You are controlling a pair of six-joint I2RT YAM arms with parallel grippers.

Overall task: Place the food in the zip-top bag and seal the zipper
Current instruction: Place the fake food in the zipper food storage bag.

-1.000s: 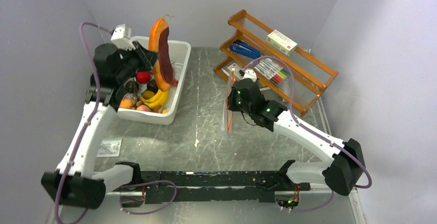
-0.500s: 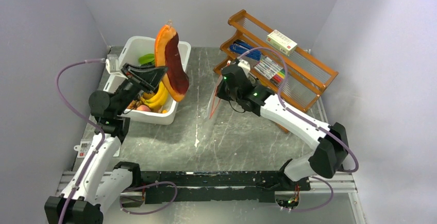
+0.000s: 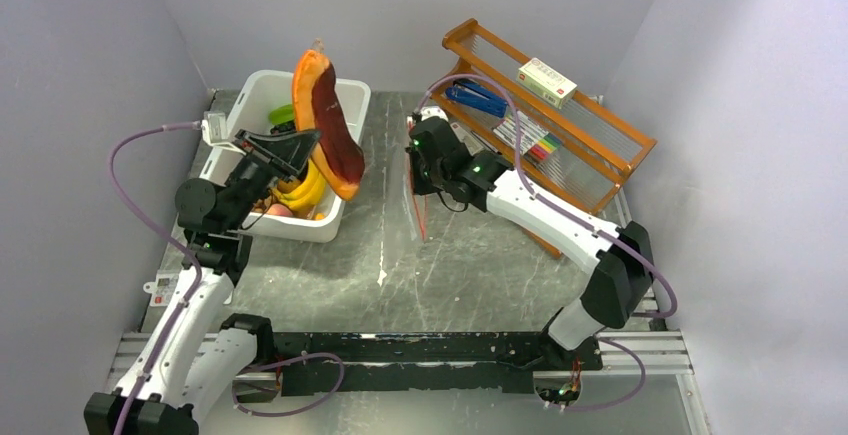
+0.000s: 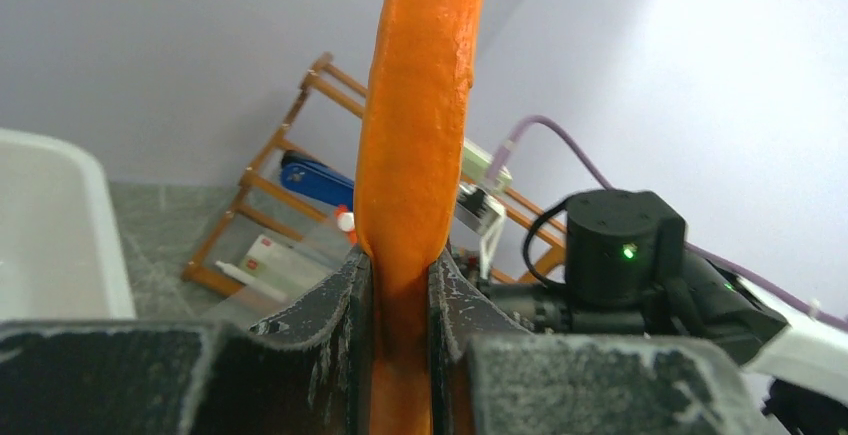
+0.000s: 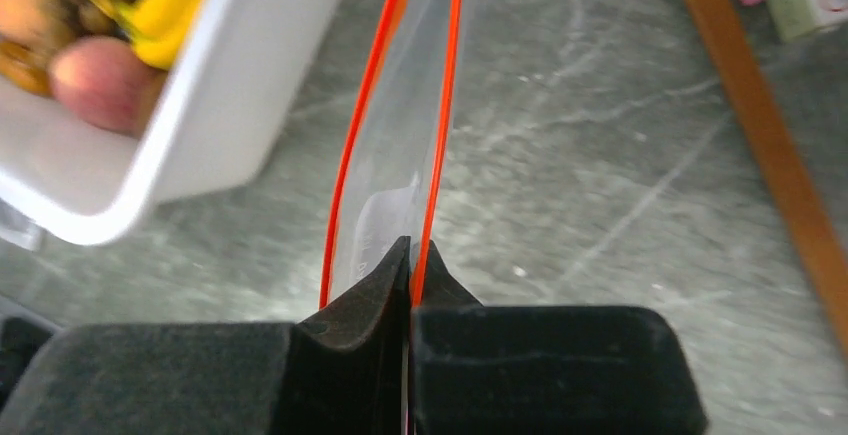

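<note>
Above the white plastic tub's [image 3: 352,90] right rim, gripping the dark red-brown orange-rimmed plastic slab [image 3: 330,135] upright in left hand [image 4: 400,277], long axis near-vertical, with right hand [image 5: 410,255] nearby to its right, clamped on clear orange-stripped zip-top bag [image 5: 400,125], mouth narrowly parted.

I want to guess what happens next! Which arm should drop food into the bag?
Left. The left hand grips the orange-rimmed slab in the air, while the right hand is busy pinching the bag at its open mouth.
</note>
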